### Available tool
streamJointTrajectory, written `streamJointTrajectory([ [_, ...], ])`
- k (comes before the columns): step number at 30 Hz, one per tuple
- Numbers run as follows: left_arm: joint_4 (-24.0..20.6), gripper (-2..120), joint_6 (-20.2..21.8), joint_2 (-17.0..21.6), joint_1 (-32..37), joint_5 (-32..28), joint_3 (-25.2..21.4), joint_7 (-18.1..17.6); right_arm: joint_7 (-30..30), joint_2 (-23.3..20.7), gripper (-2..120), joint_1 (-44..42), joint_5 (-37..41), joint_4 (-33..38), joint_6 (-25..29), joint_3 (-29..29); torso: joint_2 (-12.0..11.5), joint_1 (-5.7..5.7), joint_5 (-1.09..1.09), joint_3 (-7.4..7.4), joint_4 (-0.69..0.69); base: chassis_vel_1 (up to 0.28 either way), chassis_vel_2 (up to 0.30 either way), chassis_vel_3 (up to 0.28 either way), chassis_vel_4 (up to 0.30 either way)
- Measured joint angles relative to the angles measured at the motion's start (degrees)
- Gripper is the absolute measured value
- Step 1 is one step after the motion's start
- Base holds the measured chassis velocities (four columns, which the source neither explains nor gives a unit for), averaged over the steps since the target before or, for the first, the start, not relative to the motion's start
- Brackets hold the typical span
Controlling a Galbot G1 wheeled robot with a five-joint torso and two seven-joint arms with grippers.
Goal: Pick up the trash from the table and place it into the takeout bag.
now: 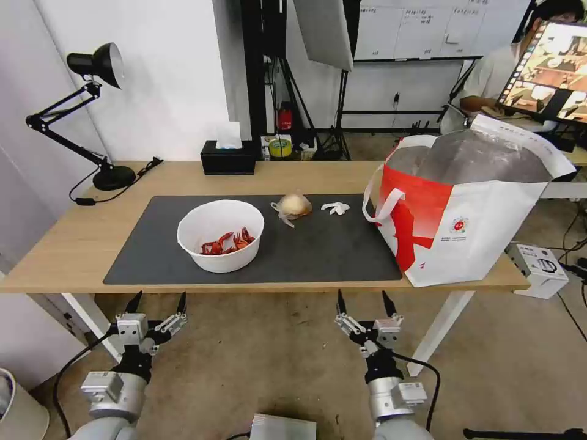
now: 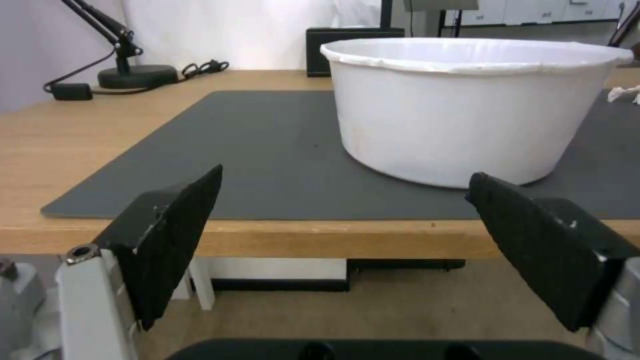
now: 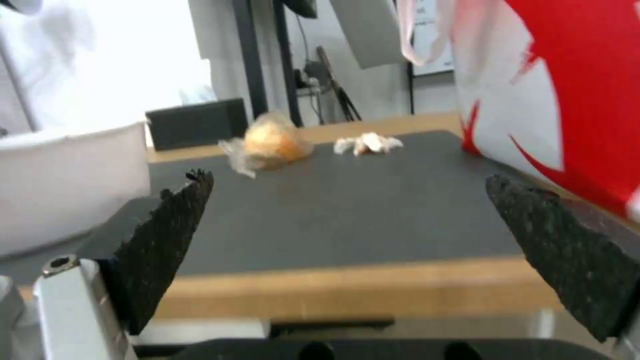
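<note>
Black desk lamp [image 1: 98, 116], black tissue box [image 1: 228, 157], perhaps tape [image 1: 280, 147].

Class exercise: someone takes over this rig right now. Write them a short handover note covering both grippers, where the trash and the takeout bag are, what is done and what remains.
Left gripper: open, empty, below the table's near edge, facing the white bowl of crayfish shells.
Right gripper: open, empty, below the near edge, facing the mat.
Bowl stands on the mat's left half. Beige ball in clear film and small white tissue wad lie apart at the mat's far edge.
Takeout bag stands open at the table's right end.
Done: nothing gripped; the bag's contents cannot be seen.
Left: bowl, ball and wad into the bag.
</note>
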Motion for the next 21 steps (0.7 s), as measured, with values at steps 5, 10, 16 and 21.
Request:
streamJointTrajectory([
  [5,-0.1,100,0.0,-1.0,-0.7,0.1,0.0,0.0,0.0,-2.4,100,4.6,3.4,-1.4,-1.3,-1.6,0.0,0.01,0.00,0.00,0.00,0.000,0.000,0.000,0.000],
  [10,0.1,100,-0.2,-1.5,-0.8,0.1,-0.1,0.1,1.0,-4.2,100,11.0,5.5,-4.3,-3.3,-4.0,0.0,0.00,0.00,0.00,0.00,0.000,0.000,0.000,0.000],
  [16,1.3,100,-0.5,-0.9,-1.5,-0.3,-0.6,0.2,3.3,-4.8,100,19.9,7.1,-10.5,-5.5,-6.0,0.0,0.00,-0.01,0.01,0.00,0.000,0.000,0.000,0.000],
  [21,1.6,100,-0.6,-0.7,-1.8,-0.3,-0.6,0.2,5.0,-5.3,100,26.2,8.6,-15.6,-6.5,-7.4,0.0,0.01,0.00,0.01,0.00,0.000,0.000,0.000,0.000],
])
